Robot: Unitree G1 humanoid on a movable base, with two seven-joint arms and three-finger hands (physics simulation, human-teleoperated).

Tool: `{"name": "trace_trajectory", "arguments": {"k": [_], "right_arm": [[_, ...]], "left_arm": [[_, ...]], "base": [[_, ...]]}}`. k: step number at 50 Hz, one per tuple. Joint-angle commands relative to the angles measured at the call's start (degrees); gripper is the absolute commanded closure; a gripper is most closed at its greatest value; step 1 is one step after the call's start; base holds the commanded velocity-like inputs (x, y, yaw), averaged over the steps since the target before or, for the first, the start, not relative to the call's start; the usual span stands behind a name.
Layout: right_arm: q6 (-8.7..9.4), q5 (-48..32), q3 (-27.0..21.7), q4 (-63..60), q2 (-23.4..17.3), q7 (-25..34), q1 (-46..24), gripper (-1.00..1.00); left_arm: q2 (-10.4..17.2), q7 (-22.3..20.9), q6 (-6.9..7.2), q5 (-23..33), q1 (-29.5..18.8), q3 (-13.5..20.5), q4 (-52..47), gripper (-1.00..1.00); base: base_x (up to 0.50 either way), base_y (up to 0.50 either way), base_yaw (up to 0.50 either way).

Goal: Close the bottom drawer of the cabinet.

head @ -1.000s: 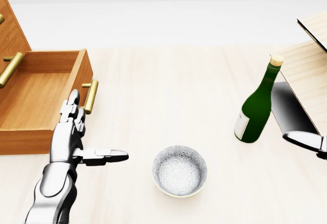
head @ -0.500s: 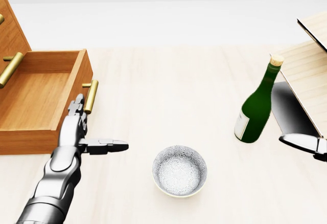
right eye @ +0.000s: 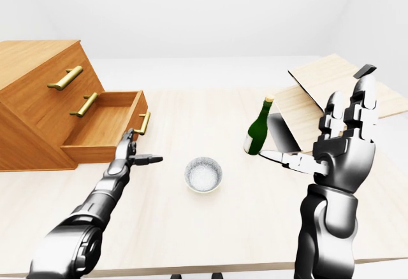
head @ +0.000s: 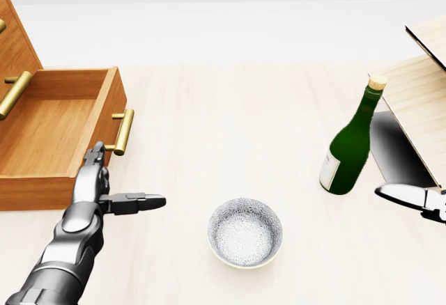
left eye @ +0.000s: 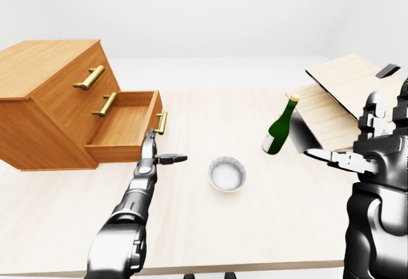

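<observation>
Head view: drawer handle (head: 123, 131) just beyond left fingers (head: 93, 154).

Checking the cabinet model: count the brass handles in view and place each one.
3, all in the left-eye view: the top drawer handle, the middle drawer handle, and the open bottom drawer handle, just above the left hand. None appear hidden.

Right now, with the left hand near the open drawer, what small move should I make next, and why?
Probably ease the left hand left against the bottom drawer's face beside the brass handle. The drawer is pulled out, and the open hand's fingertips sit at the near end of its face, apparently not pressing. The right hand is far off.
</observation>
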Motion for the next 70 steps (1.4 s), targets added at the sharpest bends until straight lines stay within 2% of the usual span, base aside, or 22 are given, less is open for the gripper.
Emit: {"name": "trace_trajectory", "arguments": {"k": [1,20,23,33,40,41,47,48,50,54,57,70], "right_arm": [[0.00,-0.29,0.17,0.43,0.06,0.33,0.09,-1.00],[0.00,-0.06,0.00,-0.27,0.06,0.31,0.08,-1.00],[0.00,-0.13,0.06,-0.16,0.06,0.30,-0.01,-1.00],[0.00,0.03,0.16,-0.51,-0.06,0.11,-0.16,-1.00],[0.00,0.05,0.10,-0.35,-0.08,0.13,-0.25,-1.00],[0.00,0.01,0.13,-0.18,-0.08,0.16,-0.26,-1.00],[0.00,-0.12,0.28,-0.18,-0.01,0.21,-0.16,-1.00],[0.00,0.01,0.06,-0.37,0.03,0.11,-0.07,-1.00],[0.00,0.02,0.04,-0.33,0.01,0.11,-0.08,-1.00],[0.00,0.11,0.03,-0.60,-0.05,0.04,-0.13,-1.00],[0.00,0.21,-0.11,-0.90,-0.11,-0.05,-0.18,-1.00],[0.00,0.05,0.04,-0.59,-0.01,0.04,-0.11,-1.00]], "left_arm": [[1.61,0.61,0.00,-2.11,-1.08,0.98,0.45,-1.00],[3.13,1.77,0.00,-3.73,-1.71,1.65,1.59,-1.00],[3.88,4.32,0.00,-1.74,-1.83,1.33,3.20,-1.00],[4.68,4.11,0.00,-2.83,-2.36,2.46,4.44,-1.00],[5.77,6.56,0.00,-4.34,-2.53,3.71,6.00,-1.00],[6.84,8.30,0.00,-5.86,-2.88,5.20,6.52,-1.00],[8.23,12.19,0.00,-8.51,-2.97,6.02,7.21,-1.00],[12.42,25.79,0.00,-4.97,-4.94,20.24,12.72,-1.00],[12.51,25.79,0.00,-8.91,-3.54,16.39,10.12,-1.00],[13.93,25.79,0.00,-12.97,-3.34,13.04,10.60,-1.00],[14.58,25.79,0.00,-14.22,-3.23,11.78,10.55,-1.00],[16.69,25.79,0.00,-16.33,-2.93,10.98,9.71,-1.00]], "base": [[0.00,0.00,0.00],[0.00,0.00,0.00],[0.00,0.00,0.00],[0.00,0.00,0.00],[0.00,0.00,0.00],[0.00,0.00,0.00],[0.00,0.00,0.00],[0.00,0.00,0.00],[0.00,0.00,0.00],[0.00,0.00,0.00],[0.00,0.00,0.00],[0.00,0.00,0.00]]}}
